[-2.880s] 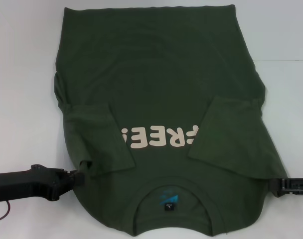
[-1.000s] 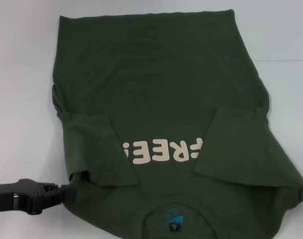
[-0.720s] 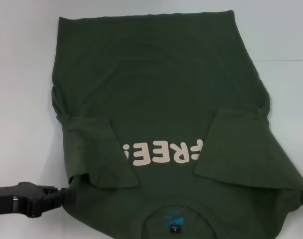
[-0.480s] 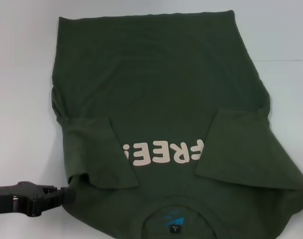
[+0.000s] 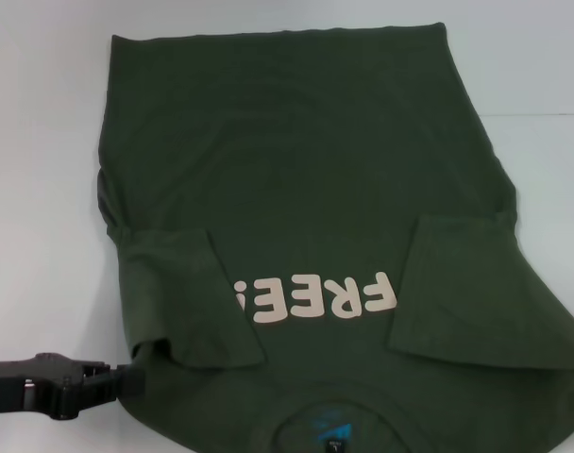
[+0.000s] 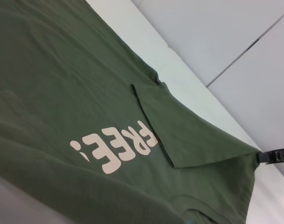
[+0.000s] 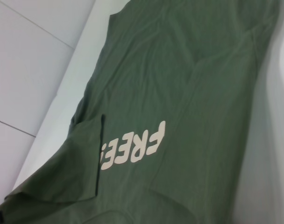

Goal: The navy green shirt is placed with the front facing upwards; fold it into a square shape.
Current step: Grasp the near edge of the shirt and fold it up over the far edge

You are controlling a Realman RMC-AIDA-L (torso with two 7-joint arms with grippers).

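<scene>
The navy green shirt lies front-up on the white worktop, both sleeves folded inward. The left end effector grips its left shoulder edge. The right end effector clamps the opposite shoulder.

The navy green shirt is a dark olive short-sleeved tee lying front up, spread wide, its collar nearest the robot and its hem at the far side. Cream "FREE" lettering crosses the chest, almost fully uncovered, and blue and black labels sit inside the neck opening. Both sleeves are folded inward onto the chest, one either side of the lettering.
</scene>
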